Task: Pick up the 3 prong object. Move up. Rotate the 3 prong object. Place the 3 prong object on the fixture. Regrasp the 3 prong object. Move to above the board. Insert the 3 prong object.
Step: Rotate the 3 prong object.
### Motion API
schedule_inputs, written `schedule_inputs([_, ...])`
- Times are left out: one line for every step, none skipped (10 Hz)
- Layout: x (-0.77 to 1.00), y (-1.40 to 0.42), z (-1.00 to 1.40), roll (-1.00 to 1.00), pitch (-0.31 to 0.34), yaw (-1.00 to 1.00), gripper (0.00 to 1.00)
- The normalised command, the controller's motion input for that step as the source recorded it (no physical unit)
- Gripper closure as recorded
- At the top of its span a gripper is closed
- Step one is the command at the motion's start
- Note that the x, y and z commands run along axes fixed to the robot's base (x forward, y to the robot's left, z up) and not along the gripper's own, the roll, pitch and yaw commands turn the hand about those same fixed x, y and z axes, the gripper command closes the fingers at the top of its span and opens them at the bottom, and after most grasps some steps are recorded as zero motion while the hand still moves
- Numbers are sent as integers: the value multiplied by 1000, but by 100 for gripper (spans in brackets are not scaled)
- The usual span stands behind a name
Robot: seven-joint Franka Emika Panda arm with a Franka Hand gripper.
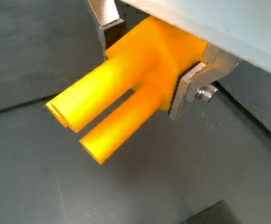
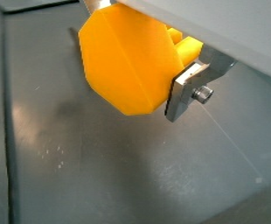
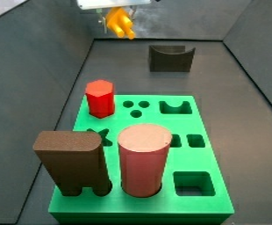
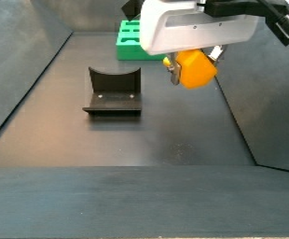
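My gripper (image 1: 148, 63) is shut on the yellow-orange 3 prong object (image 1: 132, 77) and holds it in the air above the dark floor. Its prongs (image 1: 93, 103) show in a wrist view; its flat polygonal back face (image 2: 126, 63) shows in a wrist view. In a side view the gripper (image 3: 119, 19) holds the piece (image 3: 123, 25) high at the far end, left of the dark fixture (image 3: 169, 57). In a side view the piece (image 4: 193, 68) hangs right of the fixture (image 4: 114, 91). The green board (image 3: 185, 139) lies near the camera in a side view, and far back (image 4: 130, 41) in a side view.
On the board stand a red hexagonal peg (image 3: 100, 97), a big brown block (image 3: 68, 161) and a pink cylinder (image 3: 145, 158). Grey walls (image 3: 56, 79) enclose the floor on both sides.
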Motion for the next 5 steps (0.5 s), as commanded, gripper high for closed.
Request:
schedule_inputs([6, 9, -19, 1, -5, -1000, 100])
schedule_inputs([6, 9, -19, 1, -5, -1000, 100])
schedule_inputs([6, 10, -19, 1, -5, -1000, 100])
schedule_inputs([6, 11, -19, 1, -5, -1000, 100])
schedule_inputs([6, 11, -19, 1, -6, -1000, 100])
